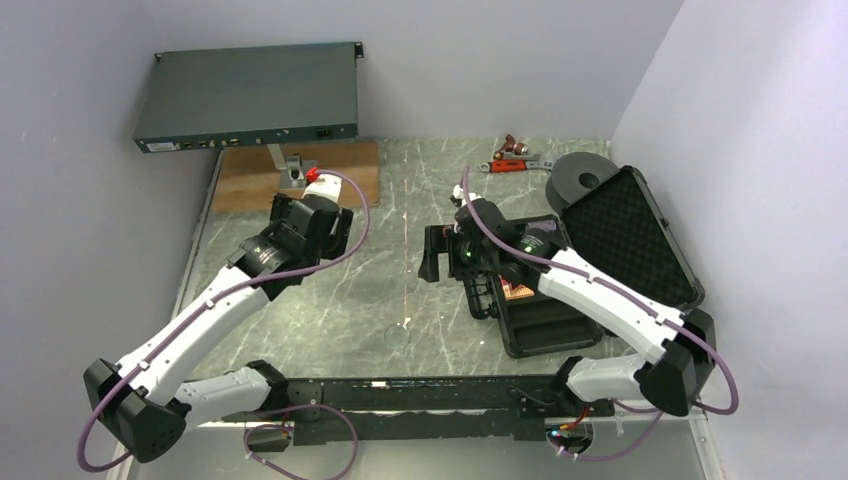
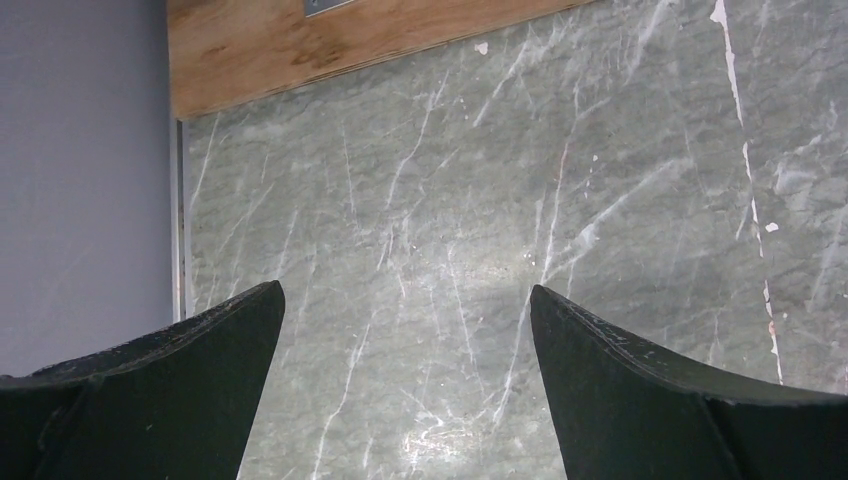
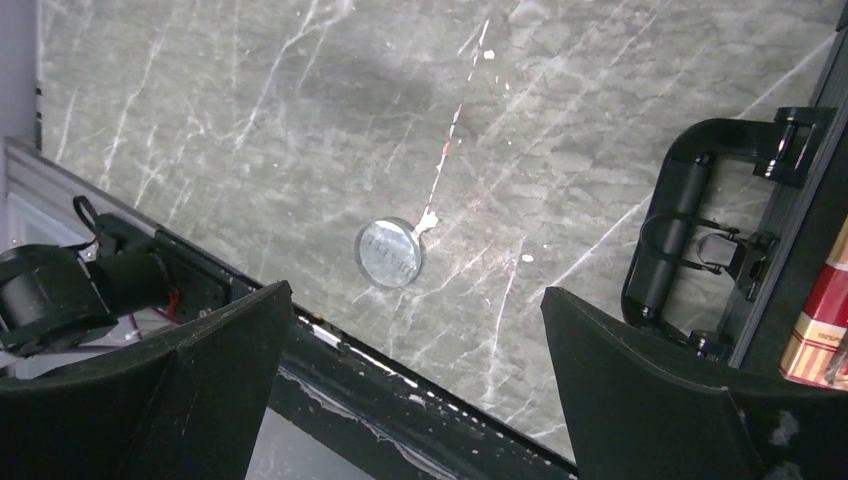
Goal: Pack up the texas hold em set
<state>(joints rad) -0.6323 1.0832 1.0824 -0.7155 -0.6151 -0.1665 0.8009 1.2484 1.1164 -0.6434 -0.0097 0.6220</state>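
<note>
Starting at the near edge: clear disc (image 3: 390, 253) lies flat on the tabletop (image 3: 250, 120), loose, outside the case. Right hand (image 3: 413, 300) hangs over it, spread wide, holding nothing. In its wrist view the disc sits between the fingertips, a touch toward the left one; from above, the disc is on the hand's near side. Round, so no long axis to align. Right arm is clearly nearer. Left hand (image 2: 405, 288) is also wide open and empty, over bare marble further back by the wooden board (image 2: 330, 40). Case (image 1: 540, 335) is open just right of the right hand, handle (image 3: 690, 240) toward the disc. Red card box (image 3: 820, 320) is inside; part of the rest is hidden by the arm. Foam lid (image 1: 625, 235) is laid back beyond.
</note>
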